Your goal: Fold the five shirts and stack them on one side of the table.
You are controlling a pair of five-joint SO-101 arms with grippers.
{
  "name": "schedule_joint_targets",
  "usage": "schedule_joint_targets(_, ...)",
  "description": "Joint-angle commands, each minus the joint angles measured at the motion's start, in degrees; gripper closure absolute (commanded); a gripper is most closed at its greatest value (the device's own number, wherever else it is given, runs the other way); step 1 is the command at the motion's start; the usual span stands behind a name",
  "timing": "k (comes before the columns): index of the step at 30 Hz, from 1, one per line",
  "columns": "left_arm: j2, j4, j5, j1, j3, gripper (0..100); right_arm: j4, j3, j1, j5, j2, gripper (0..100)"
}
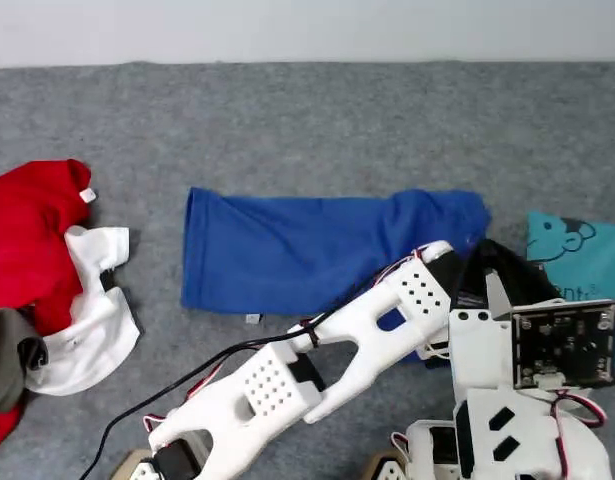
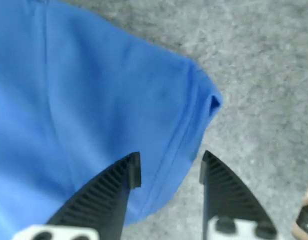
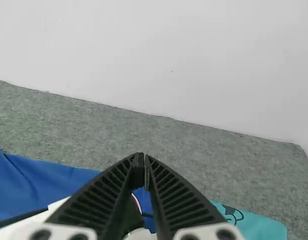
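as the blue shirt [image 1: 287, 250] lies spread mid-surface [image 1: 337, 130], the left gripper [image 2: 169, 172] hangs partly open astride its end edge, holding nothing; the right gripper [image 3: 141, 165] sits raised, closed and empty. folding this shirt appears in hand. the next move likely calls for pinching that edge and carrying it across. a teal shirt [image 1: 577, 260] lies at the right.

Bright, even light washes the grey table [image 1: 307, 130], leaving soft, faint shadows beside the blue shirt [image 1: 287, 250]
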Motion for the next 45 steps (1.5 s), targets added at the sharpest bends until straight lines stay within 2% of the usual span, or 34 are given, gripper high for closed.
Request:
schedule_joint_targets(1,1.6,0.8,0.5,-0.4,-3.7,80,0.2,-2.2,-0.1,-0.4,-0.2,99.0)
schedule_joint_targets(6,5.7,0.5,0.6,-1.2,-5.5,81,0.2,-2.0,-0.1,-0.2,-0.2,99.0)
schedule_joint_targets(11,8.2,0.4,0.2,-1.9,-11.1,92,0.2,-1.9,-0.1,-0.2,0.0,99.0)
schedule_joint_targets(16,8.3,1.7,-0.1,-1.5,-16.1,98,0.2,-1.9,-0.1,-0.2,0.0,99.0)
schedule_joint_targets(23,4.0,1.8,-1.5,-1.9,-19.0,98,0.2,-1.9,0.0,-0.2,-0.1,99.0)
schedule_joint_targets(28,2.5,1.1,-1.6,-4.7,-19.0,98,1.6,-1.9,0.0,-0.4,-0.2,99.0)
schedule_joint_targets(36,2.5,-4.2,-3.8,-12.3,-19.0,98,5.1,-1.9,0.0,-0.4,-0.3,99.0)
schedule_joint_targets(45,3.1,-12.0,-5.0,-15.9,-18.7,98,5.1,-1.9,0.0,-0.4,-0.3,99.0)
